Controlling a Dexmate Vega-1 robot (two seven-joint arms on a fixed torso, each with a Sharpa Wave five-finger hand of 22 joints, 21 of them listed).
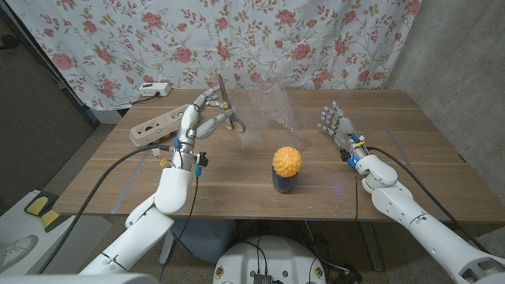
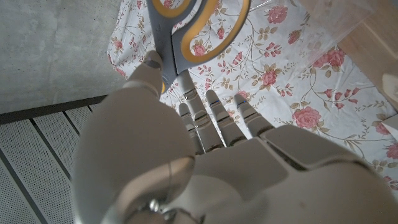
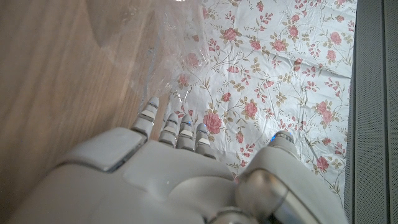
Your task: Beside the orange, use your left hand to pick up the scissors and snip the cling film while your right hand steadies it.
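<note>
My left hand (image 1: 201, 113) is raised over the table's back left and holds the scissors (image 1: 230, 118) by their orange and grey handles, blades pointing up. In the left wrist view the scissors (image 2: 186, 28) sit past my fingers (image 2: 214, 115). The clear cling film (image 1: 268, 99) stands as a crumpled sheet at the back middle, just right of the scissors. The orange (image 1: 286, 160) sits on a dark cup nearer the front. My right hand (image 1: 337, 126) is held open with fingers level, pointing forward, to the right of the film and apart from it. The cling film (image 3: 155, 50) lies ahead of that hand (image 3: 174, 168).
A beige power strip (image 1: 154, 126) lies on the table's left back corner, with a white adapter (image 1: 154, 88) behind it. A floral curtain (image 1: 316, 39) hangs behind the table. Cables trail from both wrists.
</note>
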